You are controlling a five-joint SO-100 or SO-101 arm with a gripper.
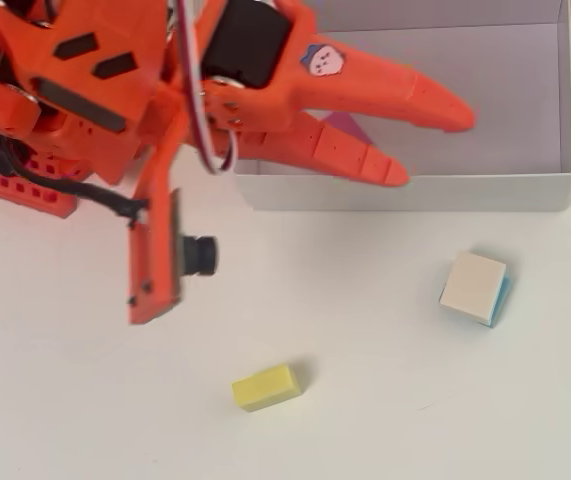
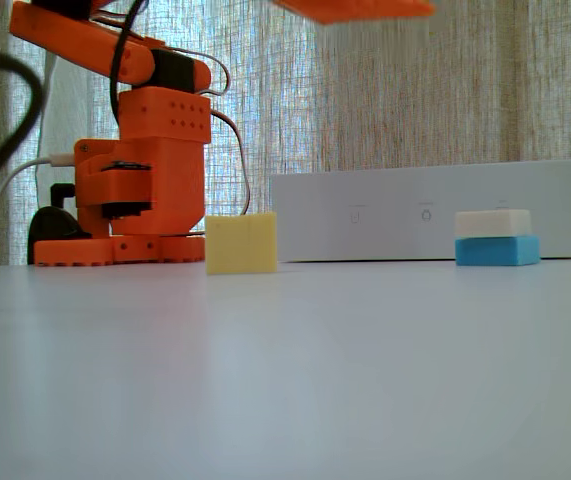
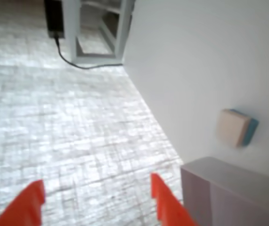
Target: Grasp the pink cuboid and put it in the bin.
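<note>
Three cameras: above, table level, wrist.
You look straight down on the bin [image 1: 405,190]; your low fixed view faces its wall [image 2: 430,212]; both share the cream-topped block [image 1: 473,287], as does your wrist view.

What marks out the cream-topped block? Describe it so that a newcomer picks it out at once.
In the overhead view, find the large white bin at the top. On the table just below the bin's front wall, toward the right, lies the cream-topped block. Its teal sides under a cream top set it apart from the all-yellow block further left.
</note>
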